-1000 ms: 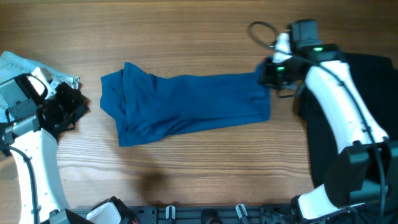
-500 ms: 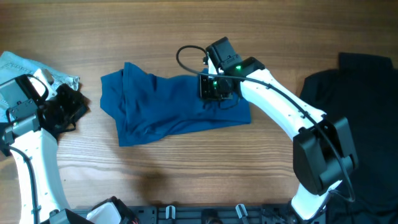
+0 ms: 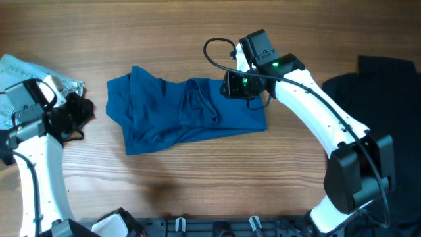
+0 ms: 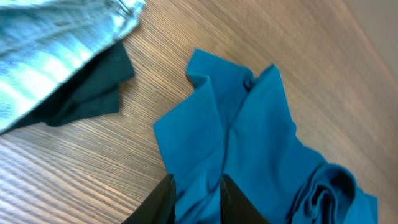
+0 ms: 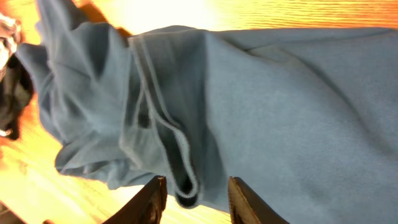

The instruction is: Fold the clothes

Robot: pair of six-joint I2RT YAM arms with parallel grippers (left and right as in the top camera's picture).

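Observation:
The clothes' mid-blue shirt (image 3: 184, 112) lies in the middle of the table, its right end doubled back over itself into a bunched fold (image 3: 200, 105). My right gripper (image 3: 227, 85) hovers over the shirt's right part. In the right wrist view it (image 5: 199, 199) stands open, a looped hem (image 5: 183, 180) between the fingers, free of both pads. My left gripper (image 3: 77, 113) is left of the shirt, off the cloth; in its wrist view the fingers (image 4: 198, 202) are slightly parted and empty, the shirt (image 4: 249, 143) beyond them.
Pale denim jeans (image 3: 16, 66) lie at the far left edge, also in the left wrist view (image 4: 56, 50) over a dark garment (image 4: 87, 99). Black garments (image 3: 388, 99) cover the right side of the table. Bare wood runs along the back and front.
My right gripper carried the shirt's right end leftwards over the body, let go and drew back slightly to the right. The left jaws have parted a little.

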